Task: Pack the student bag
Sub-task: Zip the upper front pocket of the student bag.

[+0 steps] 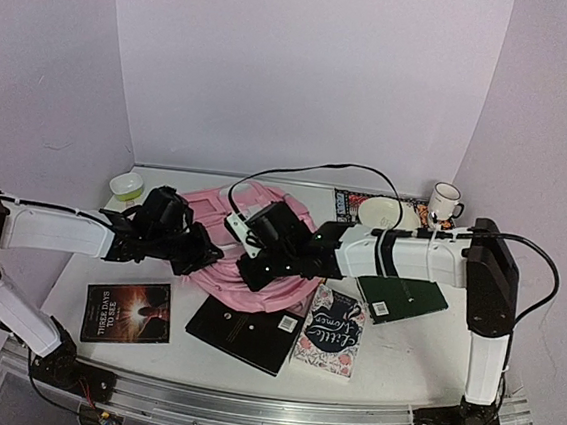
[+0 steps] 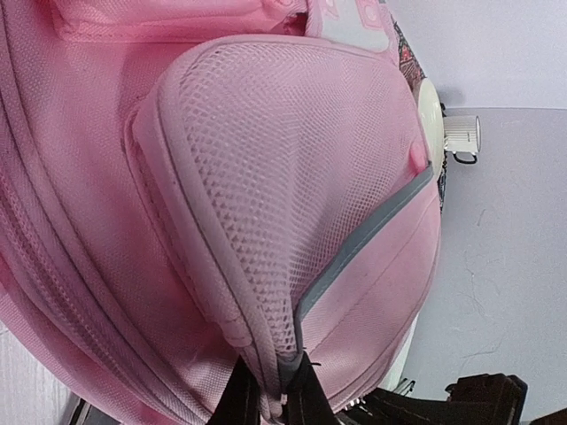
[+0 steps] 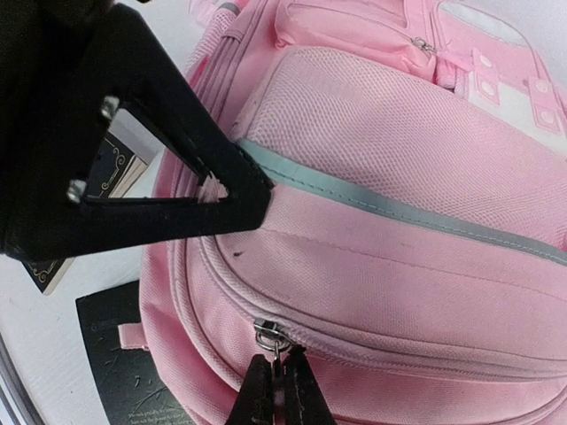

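Observation:
The student bag [image 1: 214,206], big, soft and pink, lies in the middle of the table with both arms over it. My left gripper [image 2: 273,397] is shut on the bag [image 2: 266,159], pinching the seam at the corner of its mesh front pocket [image 2: 292,150]. My right gripper [image 3: 282,385] is shut on the zipper pull hanging from the metal slider [image 3: 270,335] on the bag's main zip. In the top view the left gripper [image 1: 207,250] and the right gripper [image 1: 250,268] sit close together on the bag's near side.
Near the front edge lie a dark book [image 1: 127,312], a black book [image 1: 245,333] and a floral book [image 1: 331,333]. A green book [image 1: 402,297] is under the right arm. A plate [image 1: 383,213], a mug [image 1: 444,201] and a green bowl [image 1: 126,186] stand at the back.

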`<act>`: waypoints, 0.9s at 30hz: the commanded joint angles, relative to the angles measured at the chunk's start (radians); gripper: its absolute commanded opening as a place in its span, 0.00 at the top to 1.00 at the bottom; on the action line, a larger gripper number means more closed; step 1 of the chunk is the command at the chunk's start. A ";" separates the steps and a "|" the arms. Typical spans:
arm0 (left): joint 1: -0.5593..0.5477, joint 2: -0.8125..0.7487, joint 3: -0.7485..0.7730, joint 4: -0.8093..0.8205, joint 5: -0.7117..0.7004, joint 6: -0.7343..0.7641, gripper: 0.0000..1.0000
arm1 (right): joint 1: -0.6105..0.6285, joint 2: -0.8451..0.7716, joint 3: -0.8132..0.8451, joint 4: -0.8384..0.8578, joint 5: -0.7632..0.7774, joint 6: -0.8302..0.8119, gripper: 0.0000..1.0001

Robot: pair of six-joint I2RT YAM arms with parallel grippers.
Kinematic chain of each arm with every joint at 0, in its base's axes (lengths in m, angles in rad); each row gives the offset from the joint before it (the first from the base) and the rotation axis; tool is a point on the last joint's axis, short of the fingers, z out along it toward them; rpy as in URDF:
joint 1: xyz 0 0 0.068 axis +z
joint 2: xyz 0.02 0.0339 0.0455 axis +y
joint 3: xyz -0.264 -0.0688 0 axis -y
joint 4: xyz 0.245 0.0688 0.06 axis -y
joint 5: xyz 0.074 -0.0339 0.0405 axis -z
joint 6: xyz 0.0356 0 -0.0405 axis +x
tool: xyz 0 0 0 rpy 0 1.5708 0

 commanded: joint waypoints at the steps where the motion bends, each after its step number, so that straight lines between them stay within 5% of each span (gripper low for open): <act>1: 0.042 -0.137 0.076 -0.100 -0.072 0.133 1.00 | -0.110 -0.107 -0.058 -0.001 0.072 -0.045 1.00; 13: 0.222 -0.255 0.172 -0.357 0.002 0.370 1.00 | -0.351 -0.172 -0.103 0.001 0.024 -0.072 1.00; 19: 0.239 -0.207 0.160 -0.418 -0.020 0.525 0.98 | -0.337 -0.167 -0.087 0.006 -0.189 -0.059 1.00; 27: 0.228 -0.192 0.232 -0.419 -0.021 0.692 0.55 | -0.241 -0.187 -0.094 0.024 -0.288 -0.061 1.00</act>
